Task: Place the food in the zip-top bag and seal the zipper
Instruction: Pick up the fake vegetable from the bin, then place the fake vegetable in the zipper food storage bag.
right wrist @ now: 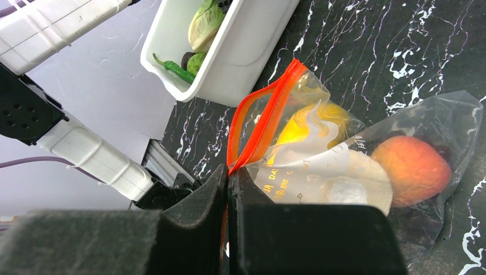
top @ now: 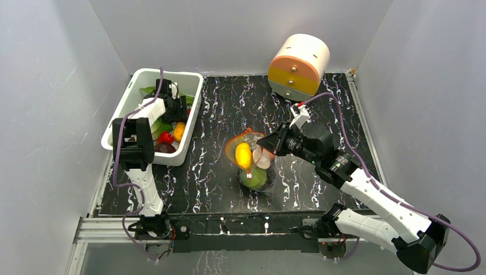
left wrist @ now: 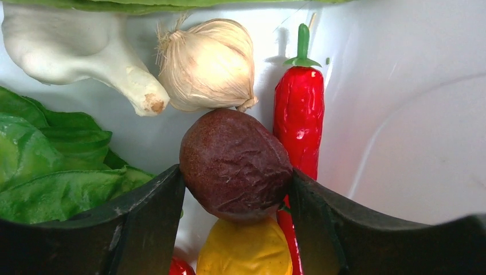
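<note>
Top external view: table [top: 229, 109], black marbled. White bin [top: 193, 114], at the table's left edge, left arm reaching inside. Zip-top bag [right wrist: 453, 120], table centre, mouth open, holding yellow oval fruit [top: 243, 154], green cabbage [top: 253, 179] and orange-peach piece [right wrist: 410, 169]. Right gripper [right wrist: 228, 177], pinched tight on the zipper [right wrist: 274, 109]. Left gripper [left wrist: 236, 173], closing around dark round fruit [left wrist: 235, 154] inside the bin.

Looks like a robot test cell in a lab. Plain grey panels [top: 51, 86] closing three sides around a black marbled table [top: 223, 109]; two white arms [top: 378, 197] bolted to an aluminium rail [top: 97, 229] at its near edge, with purple cables [top: 473, 246] hanging loose; toy food [top: 179, 132] in a white bin [top: 195, 109].
</note>
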Available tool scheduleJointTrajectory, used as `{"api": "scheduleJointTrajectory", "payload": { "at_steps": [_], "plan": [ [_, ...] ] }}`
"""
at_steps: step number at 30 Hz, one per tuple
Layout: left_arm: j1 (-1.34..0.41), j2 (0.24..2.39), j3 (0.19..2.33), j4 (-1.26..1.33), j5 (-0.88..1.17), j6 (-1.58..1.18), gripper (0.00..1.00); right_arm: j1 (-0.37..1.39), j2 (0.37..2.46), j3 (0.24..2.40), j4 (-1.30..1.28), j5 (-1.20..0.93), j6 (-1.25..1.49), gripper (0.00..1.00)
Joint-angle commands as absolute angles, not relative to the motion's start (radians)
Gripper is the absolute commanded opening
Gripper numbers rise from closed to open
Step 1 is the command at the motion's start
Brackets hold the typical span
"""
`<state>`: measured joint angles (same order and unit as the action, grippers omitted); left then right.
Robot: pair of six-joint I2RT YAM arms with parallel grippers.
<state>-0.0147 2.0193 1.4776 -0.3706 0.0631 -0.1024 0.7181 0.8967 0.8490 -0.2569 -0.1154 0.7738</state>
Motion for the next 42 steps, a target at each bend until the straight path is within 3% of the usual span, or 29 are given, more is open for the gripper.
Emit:
{"api": "scheduleJointTrajectory", "payload": {
  "at_steps": [1,10,26,30,42],
  "plan": [
    [-0.022,1.963,1.471,-0.389,0.052,-0.103,0.59,0.717,0.868,0.911,-0.128,-0.109,0.784,0.0],
    [-0.022,1.896,1.503,-0.427,0.049,-0.101,0.39,0.718,0.856,0.902,-0.135,-0.105,0.791,0.0],
    [-0.046,1.642,1.508,-0.538,0.049,-0.166,0.36,0.718,0.861,0.909,-0.178,-0.066,0.815,0.0],
    [-0.055,1.564,1.51,-0.563,0.125,-0.16,0.36,0.717,0.868,0.929,-0.195,-0.017,0.806,0.0],
    [-0.087,1.359,1.355,-0.439,0.605,-0.247,0.35,0.717,0.932,0.961,-0.189,0.019,0.827,0.0]
  ]
}}
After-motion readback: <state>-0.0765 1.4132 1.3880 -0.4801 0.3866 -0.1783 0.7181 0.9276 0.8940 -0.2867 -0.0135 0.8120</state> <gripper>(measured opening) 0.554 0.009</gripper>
